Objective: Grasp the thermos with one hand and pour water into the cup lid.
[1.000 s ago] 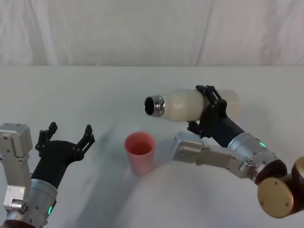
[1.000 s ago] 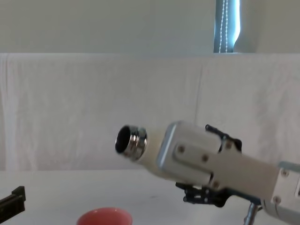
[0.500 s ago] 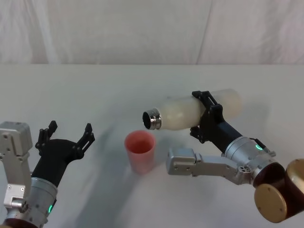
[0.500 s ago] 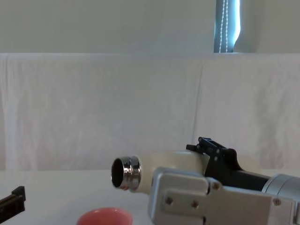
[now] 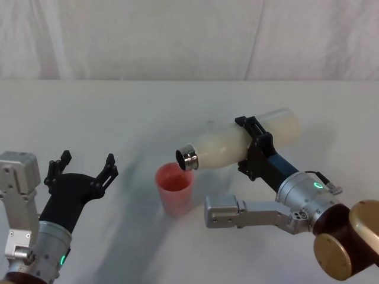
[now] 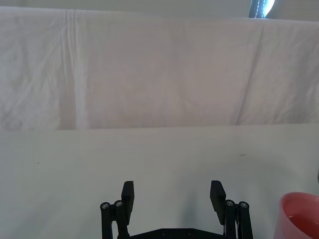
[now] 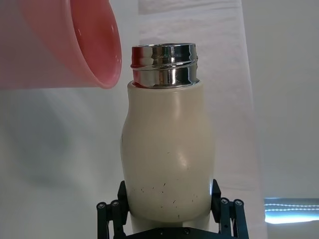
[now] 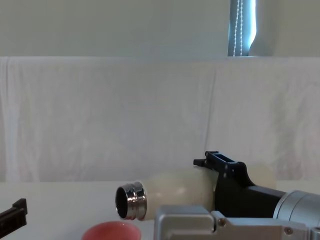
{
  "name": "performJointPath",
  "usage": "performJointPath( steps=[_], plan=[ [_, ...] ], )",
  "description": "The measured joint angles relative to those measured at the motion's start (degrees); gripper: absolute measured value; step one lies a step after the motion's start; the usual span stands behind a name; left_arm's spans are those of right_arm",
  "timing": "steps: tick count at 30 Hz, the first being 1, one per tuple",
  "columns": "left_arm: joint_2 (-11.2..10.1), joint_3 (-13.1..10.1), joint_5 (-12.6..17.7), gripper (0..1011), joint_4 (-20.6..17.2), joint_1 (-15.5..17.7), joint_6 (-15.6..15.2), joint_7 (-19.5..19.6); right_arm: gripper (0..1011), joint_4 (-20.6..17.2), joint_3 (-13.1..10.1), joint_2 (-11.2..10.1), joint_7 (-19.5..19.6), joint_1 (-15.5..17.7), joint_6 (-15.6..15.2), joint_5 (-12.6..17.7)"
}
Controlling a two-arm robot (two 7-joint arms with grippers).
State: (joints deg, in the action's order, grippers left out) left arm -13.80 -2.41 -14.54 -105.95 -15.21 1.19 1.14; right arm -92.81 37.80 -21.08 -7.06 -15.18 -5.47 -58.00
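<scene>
Cream thermos [image 5: 237, 143] tipped, steel mouth over upright pink cup lid [image 5: 174, 190]

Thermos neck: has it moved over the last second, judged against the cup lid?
Yes. The thermos neck has dropped toward the cup lid, held by the right gripper.

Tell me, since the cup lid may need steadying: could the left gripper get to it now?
Probably yes. The left gripper is open beside the cup lid, bare table between them; the thermos hangs above the rim.
</scene>
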Motion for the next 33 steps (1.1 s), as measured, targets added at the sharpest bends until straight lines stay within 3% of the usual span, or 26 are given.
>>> performJointPath(
  steps=[14, 33],
  plan=[
    [0.0, 0.0, 0.0, 1001, 0.0, 0.0, 0.0, 0.0, 951, 0.0, 1.5, -0.7, -0.1, -1.1, -0.4, -2.9],
    [0.0, 0.0, 0.0, 1001, 0.0, 0.0, 0.0, 0.0, 951, -0.3, 1.5, -1.0, -0.6, -1.6, -0.8, -3.1]
  ],
)
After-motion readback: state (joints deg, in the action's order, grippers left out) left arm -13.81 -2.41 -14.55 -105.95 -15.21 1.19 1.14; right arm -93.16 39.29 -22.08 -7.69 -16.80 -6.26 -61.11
